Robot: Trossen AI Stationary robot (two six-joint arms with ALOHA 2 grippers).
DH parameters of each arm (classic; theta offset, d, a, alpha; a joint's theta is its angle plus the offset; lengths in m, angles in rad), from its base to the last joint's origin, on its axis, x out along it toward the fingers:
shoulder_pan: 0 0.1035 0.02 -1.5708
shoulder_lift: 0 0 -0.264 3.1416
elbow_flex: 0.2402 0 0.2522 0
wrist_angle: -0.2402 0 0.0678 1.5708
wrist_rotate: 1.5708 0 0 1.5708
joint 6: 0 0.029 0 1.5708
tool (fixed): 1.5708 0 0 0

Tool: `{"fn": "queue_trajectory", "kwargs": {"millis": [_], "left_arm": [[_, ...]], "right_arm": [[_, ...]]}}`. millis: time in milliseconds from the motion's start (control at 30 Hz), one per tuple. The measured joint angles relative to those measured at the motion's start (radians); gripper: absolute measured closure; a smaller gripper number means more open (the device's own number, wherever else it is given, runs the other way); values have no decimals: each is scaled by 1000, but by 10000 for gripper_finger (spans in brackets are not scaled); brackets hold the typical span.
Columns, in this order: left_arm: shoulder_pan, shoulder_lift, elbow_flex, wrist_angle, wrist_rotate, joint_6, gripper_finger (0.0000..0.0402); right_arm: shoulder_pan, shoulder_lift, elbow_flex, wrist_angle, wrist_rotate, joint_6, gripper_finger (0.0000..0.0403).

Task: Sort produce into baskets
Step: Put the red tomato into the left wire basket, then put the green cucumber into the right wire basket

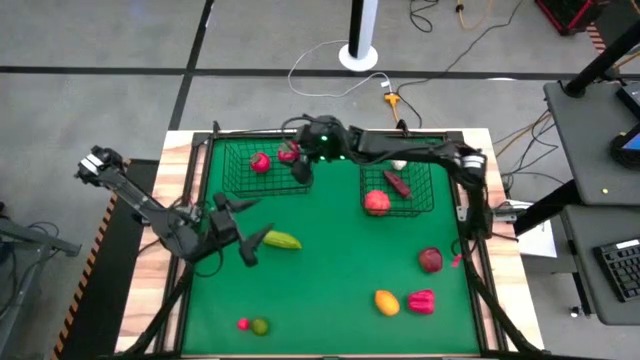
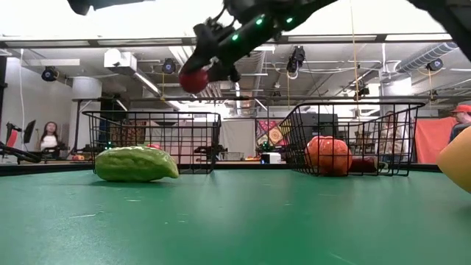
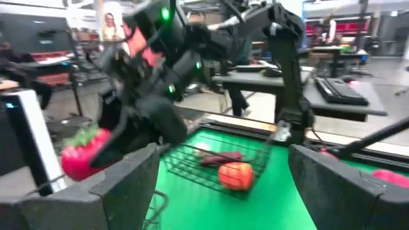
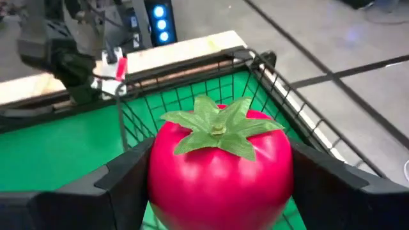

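My right gripper (image 1: 297,162) reaches across the table and is shut on a red tomato (image 4: 220,169) with a green leafy top, above the left wire basket (image 1: 232,170). That basket holds one red piece (image 1: 260,162). The right basket (image 1: 420,190) holds an orange-red tomato (image 1: 377,202), a purple piece (image 1: 397,183) and white garlic (image 1: 398,165). My left gripper (image 1: 236,226) is open and empty beside the yellow-green oblong piece (image 1: 282,240), which lies on the mat. My right gripper pinches the tomato's two opposite sides (image 4: 160,185) between its two fingers (image 4: 124,182). The leafy top (image 4: 217,128) faces the wrist camera. The tomato is lifted clear and hangs above the left basket's (image 2: 154,140) rim in the low view.
On the green mat lie a dark red round piece (image 1: 430,260), an orange-yellow piece (image 1: 386,302), a red pepper (image 1: 421,301), a green lime (image 1: 260,326) and a small red piece (image 1: 243,323). Free mat lies in the middle between them.
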Motion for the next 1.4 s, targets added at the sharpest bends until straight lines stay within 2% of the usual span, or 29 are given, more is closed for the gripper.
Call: {"fn": "queue_trajectory", "kwargs": {"millis": [100,333,600,900,1133,1400], "left_arm": [[0,-40,0,-33,-33,8,75],[0,-96,0,-119,-80,-10,75],[0,-100,-1,-190,-80,-51,75],[0,-93,-1,-266,-80,-128,75],[0,-85,-1,-267,-79,-131,75],[0,-83,-1,-305,-70,-126,75]], "right_arm": [[-14,88,103,-62,-9,-19,106],[-26,289,383,-344,1,-63,105],[-26,418,595,-572,8,-97,90],[-26,421,612,-595,-6,-103,45],[-27,414,612,-598,-8,-105,40],[2,273,611,-725,-7,-106,39]]}}
